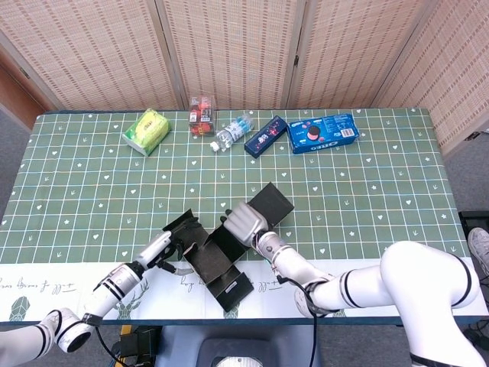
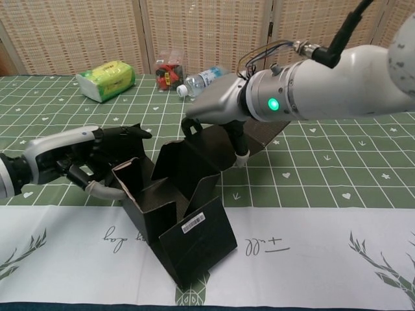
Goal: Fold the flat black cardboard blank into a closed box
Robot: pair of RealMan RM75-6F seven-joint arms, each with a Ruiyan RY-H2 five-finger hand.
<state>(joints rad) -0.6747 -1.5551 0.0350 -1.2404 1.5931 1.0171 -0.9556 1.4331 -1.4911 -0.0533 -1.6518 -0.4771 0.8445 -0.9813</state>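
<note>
Left hand grasp behind cardboard blank

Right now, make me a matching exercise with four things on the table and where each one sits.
Things:
1. tissue pack
2. bottle
3. Oreo box
4. black box

Places:
A. near edge, between the hands
B. back row, far left
C. back row, far right
D. back row, beside the red snack tub

Pairs: 1-B, 2-D, 3-C, 4-A
</note>
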